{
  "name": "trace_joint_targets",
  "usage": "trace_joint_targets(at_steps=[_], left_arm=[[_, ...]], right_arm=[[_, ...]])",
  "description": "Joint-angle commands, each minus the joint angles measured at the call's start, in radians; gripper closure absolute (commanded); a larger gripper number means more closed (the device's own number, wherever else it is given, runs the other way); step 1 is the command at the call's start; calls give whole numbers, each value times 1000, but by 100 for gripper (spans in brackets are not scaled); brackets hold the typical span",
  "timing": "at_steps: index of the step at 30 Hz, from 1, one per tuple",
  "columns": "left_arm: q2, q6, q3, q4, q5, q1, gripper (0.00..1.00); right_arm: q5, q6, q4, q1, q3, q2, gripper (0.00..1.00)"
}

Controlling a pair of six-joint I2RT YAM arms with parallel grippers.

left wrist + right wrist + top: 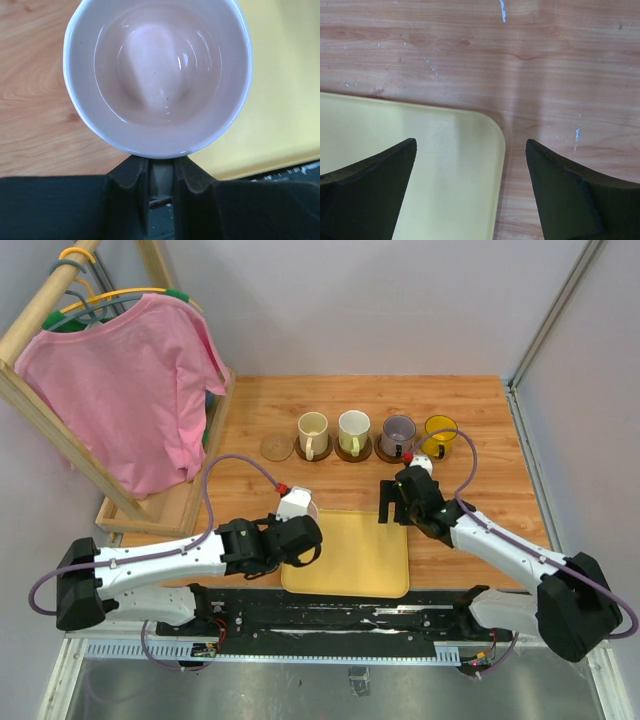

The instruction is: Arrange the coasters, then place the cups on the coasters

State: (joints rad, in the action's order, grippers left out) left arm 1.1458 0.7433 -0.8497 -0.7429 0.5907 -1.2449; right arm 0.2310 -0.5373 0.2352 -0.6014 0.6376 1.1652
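At the back of the table stand a pale yellow cup (313,433), a whitish-green cup (353,432), a purple-grey cup (398,436) and an amber cup (439,435), each on a coaster. One tan coaster (275,447) lies bare at the row's left end. My left gripper (300,522) (161,171) is shut on the handle of a pink cup (297,506) (157,75), held upright over the yellow tray's left edge. My right gripper (392,502) (471,146) stands open with nothing in it, above the tray's far right corner.
The yellow tray (360,560) (445,170) (285,100) lies between the arms near the front edge. A wooden rack (40,410) with a pink shirt (130,390) on hangers fills the left side. Walls close the back and the right.
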Motion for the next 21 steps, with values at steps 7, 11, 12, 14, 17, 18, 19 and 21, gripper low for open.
trace_joint_targets(at_steps=[7,11,12,14,17,18,19,21], left_arm=[[-62,-200,38,197,70,305,100],[-46,-287,32,294,44,421,99],[-41,-308,32,325,28,450,99],[-26,-343,30,379,-10,505,99],[11,-393,23,457,-57,582,99],[28,-404,15,472,-76,607,99],[45,-413,8,485,-90,627,99],[79,-432,-8,514,-112,660,99]], right_arm=[[-52,87,-111,-6,113,132,32],[-97,102,-136,-7,156,207,47],[-109,105,-143,-10,171,227,49],[-129,113,-155,-18,193,272,51],[-152,125,-164,-29,234,332,54],[-158,128,-165,-33,248,351,55],[-162,131,-166,-37,261,370,55],[-166,139,-165,-45,288,408,56]])
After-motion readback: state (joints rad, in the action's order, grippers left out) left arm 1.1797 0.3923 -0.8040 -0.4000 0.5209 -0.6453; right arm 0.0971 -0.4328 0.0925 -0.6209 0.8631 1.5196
